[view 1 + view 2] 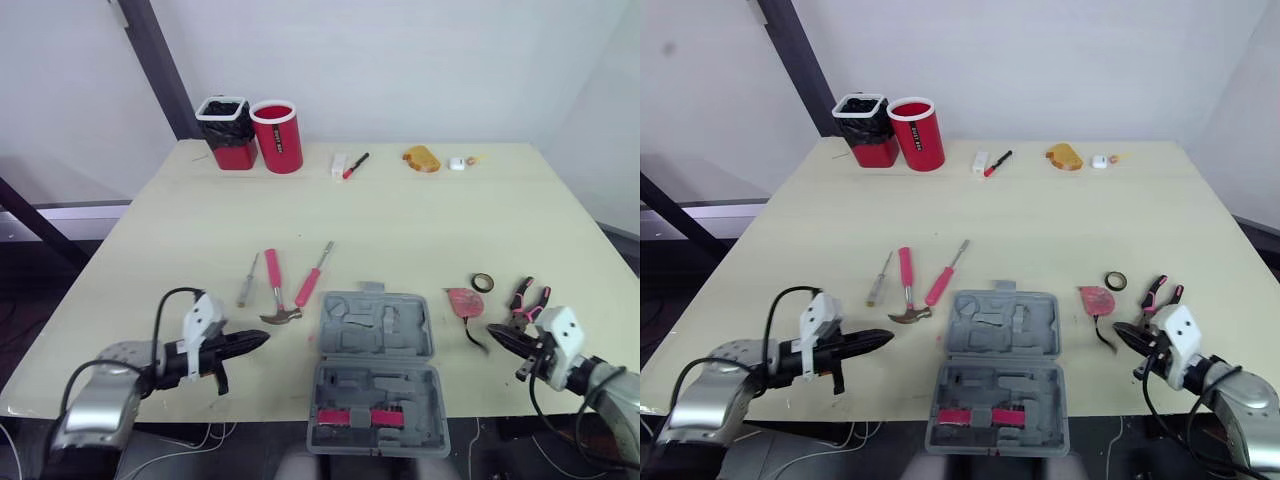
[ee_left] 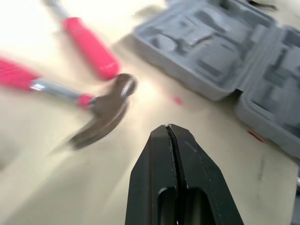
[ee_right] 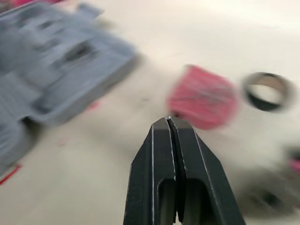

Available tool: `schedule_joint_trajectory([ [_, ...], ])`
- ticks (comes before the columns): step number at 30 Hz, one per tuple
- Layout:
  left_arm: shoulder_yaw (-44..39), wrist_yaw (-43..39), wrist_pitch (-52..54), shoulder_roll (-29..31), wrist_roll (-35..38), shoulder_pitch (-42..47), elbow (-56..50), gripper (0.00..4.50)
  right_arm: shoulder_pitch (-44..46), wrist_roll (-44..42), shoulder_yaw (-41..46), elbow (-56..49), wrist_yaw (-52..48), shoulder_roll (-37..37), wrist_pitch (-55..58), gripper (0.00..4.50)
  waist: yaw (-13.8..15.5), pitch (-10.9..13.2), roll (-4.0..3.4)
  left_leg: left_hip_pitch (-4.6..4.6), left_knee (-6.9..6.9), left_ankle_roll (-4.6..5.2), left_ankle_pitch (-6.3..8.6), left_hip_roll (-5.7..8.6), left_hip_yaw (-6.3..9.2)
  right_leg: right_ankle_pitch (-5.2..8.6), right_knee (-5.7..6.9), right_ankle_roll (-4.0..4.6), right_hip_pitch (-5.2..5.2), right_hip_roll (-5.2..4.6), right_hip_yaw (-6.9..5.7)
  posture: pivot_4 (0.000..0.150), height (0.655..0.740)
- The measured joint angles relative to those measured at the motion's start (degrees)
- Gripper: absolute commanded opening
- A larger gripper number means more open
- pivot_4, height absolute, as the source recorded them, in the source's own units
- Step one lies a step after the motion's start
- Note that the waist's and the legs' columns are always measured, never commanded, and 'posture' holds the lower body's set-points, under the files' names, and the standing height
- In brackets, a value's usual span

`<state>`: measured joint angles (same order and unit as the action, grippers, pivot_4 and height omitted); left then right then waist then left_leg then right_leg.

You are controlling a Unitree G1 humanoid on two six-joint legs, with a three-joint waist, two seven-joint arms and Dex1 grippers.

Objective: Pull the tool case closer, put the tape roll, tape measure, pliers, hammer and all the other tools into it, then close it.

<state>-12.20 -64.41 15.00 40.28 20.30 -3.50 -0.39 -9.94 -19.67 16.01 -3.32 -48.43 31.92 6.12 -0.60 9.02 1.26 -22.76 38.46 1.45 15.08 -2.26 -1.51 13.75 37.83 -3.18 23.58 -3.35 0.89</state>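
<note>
Two grippers in play, left gripper and right gripper, both empty.

Head view: the tool case lies opened flat at the front edge of the table, between the two grippers, with a red item in its near half. The hammer, red screwdriver and small screwdriver lie just left of the case. The tape measure, tape roll and pliers lie to its right, close together. Both grippers hang low over the table and seem to touch nothing.

Left wrist view: fingers pressed together, no gap, nothing between them. The tip points at bare table between the hammer head and the case corner. My read:
- The hammer is head-heavy steel and will swing if taken at the handle end, so grab the red grip close to the head.
- The case looks like stiff moulded plastic, light, and should slide. Take it by a side wall or the rim.

Right wrist view: fingers also closed on each other, holding nothing. They aim at the tape measure, with the tape roll just beyond.
- The tape measure body is rounded and likely slippery, so pinch across its width.
- The roll is a thin, light ring, so put one finger inside and one outside.

Either way the fingers must spread first.
</note>
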Motion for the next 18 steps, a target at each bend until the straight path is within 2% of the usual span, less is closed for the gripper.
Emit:
schedule_joint_trajectory([
  [2,-3.1,2.9,-0.3,-1.8,1.2,-2.9,-1.6,0.02,-2.3,-1.8,3.2,0.0,0.5,-0.9,-1.2,0.0,0.0,0.0,0.0,0.01,0.0,0.0,0.0,0.0,0.01,0.0,-0.01,0.01,-0.01,0.0,-0.01,0.15,0.7371],
  [3,-4.9,4.4,-0.5,-2.8,1.8,-4.5,-2.2,0.26,-3.8,-3.1,5.0,0.0,0.3,-1.3,-1.9,0.0,0.0,0.0,0.0,0.01,-0.03,0.0,0.0,-0.01,0.01,0.01,-0.02,0.01,0.0,0.0,0.0,0.15,0.7371],
  [6,-10.2,8.4,-0.7,-4.5,2.8,-9.4,-2.8,1.26,-8.6,-5.8,10.1,1.2,-0.2,-1.5,-3.8,0.78,0.1,0.0,0.01,0.0,-0.08,0.0,0.0,0.0,0.04,0.03,-0.11,0.04,-0.01,-0.01,-0.05,0.15,0.7371],
  [8,-12.7,10.3,-1.4,-5.4,3.4,-11.6,-3.0,2.03,-10.6,-7.0,12.6,2.5,-0.6,-1.8,-5.1,1.59,0.1,0.0,0.0,0.04,-0.08,0.0,0.0,0.0,-0.03,0.13,-0.11,0.21,-0.02,-0.03,0.01,0.15,0.7371],
  [9,-13.5,11.0,-1.8,-5.8,3.6,-12.7,-3.0,2.69,-11.2,-7.5,13.4,2.9,-0.7,-2.0,-5.6,2.22,0.1,0.0,0.0,0.07,-0.06,0.0,0.0,-0.01,-0.04,0.13,-0.1,0.22,-0.03,-0.03,0.02,0.15,0.7371],
  [12,-15.4,12.2,-2.8,-6.4,3.9,-15.7,-3.0,3.71,-12.9,-9.4,16.0,4.1,-1.3,-2.2,-6.6,3.35,0.0,0.0,0.0,0.11,-0.06,-0.01,0.0,-0.02,-0.09,0.14,-0.09,0.23,-0.03,-0.03,0.06,0.15,0.7371],
  [13,-16.7,12.4,-3.2,-7.0,4.4,-16.9,-2.9,4.34,-13.7,-10.1,17.1,4.6,-1.4,-2.3,-6.8,3.97,0.0,0.0,0.0,0.11,-0.07,-0.01,0.01,-0.05,-0.11,0.14,-0.1,0.23,-0.02,-0.03,0.06,0.15,0.7371],
  [15,-17.3,12.3,-3.6,-7.0,4.7,-17.8,-2.9,4.5,-14.5,-10.3,17.7,4.7,-1.9,-2.4,-7.1,4.4,0.0,0.0,0.0,0.11,-0.07,-0.01,0.01,-0.05,-0.11,0.15,-0.1,0.23,-0.02,-0.04,0.06,0.15,0.7371],
  [18,-18.8,12.2,-4.6,-7.0,4.9,-18.8,-2.1,4.5,-15.8,-11.2,18.4,5.6,-2.8,-2.5,-7.6,4.4,0.1,0.0,0.01,0.1,-0.07,-0.01,0.01,-0.05,-0.11,0.15,-0.13,0.23,-0.02,-0.05,0.05,0.15,0.7371],
])
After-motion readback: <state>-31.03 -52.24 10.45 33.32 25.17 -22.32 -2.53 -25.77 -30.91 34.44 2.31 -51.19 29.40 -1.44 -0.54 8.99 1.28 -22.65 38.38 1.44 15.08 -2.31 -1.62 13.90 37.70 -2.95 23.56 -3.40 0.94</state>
